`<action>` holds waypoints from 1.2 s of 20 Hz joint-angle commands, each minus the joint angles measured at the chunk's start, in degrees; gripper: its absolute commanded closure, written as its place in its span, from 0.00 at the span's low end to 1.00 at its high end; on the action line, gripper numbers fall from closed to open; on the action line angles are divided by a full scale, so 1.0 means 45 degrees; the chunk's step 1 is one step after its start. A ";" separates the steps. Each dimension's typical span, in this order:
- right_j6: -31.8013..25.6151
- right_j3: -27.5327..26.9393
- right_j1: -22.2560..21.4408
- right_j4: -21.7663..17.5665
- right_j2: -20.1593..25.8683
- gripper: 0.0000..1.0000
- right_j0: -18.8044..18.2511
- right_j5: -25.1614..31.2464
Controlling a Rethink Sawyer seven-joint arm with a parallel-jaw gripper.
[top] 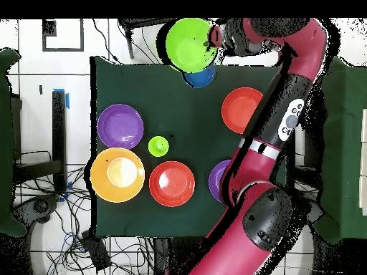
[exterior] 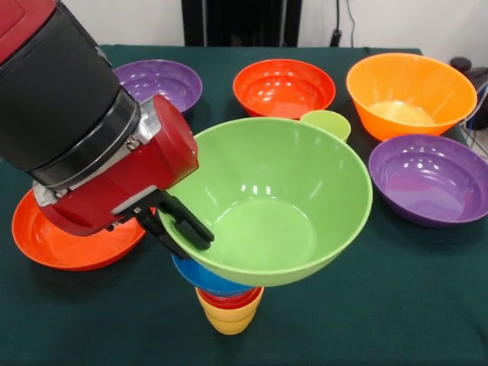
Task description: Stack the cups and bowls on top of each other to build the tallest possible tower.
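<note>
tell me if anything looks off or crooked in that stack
The green bowl on top of the tower tilts and overhangs the blue bowl well to one side. The gripper is shut on its rim.

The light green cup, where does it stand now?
In the front view the light green cup stands on the table behind the green bowl, between the red-orange bowl and the orange bowl.
</note>
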 commanded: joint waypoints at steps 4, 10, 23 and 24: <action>-0.4995 -0.1026 0.0061 -0.1922 0.0678 1.00 -0.0262 0.1697; -0.5166 -0.1039 0.0140 -0.2360 0.1031 1.00 -0.0377 0.1801; -0.4645 -0.0283 0.0279 -0.1562 0.0278 1.00 -0.0720 0.1594; -0.4523 -0.0118 0.0290 -0.1352 0.0115 1.00 -0.0774 0.1512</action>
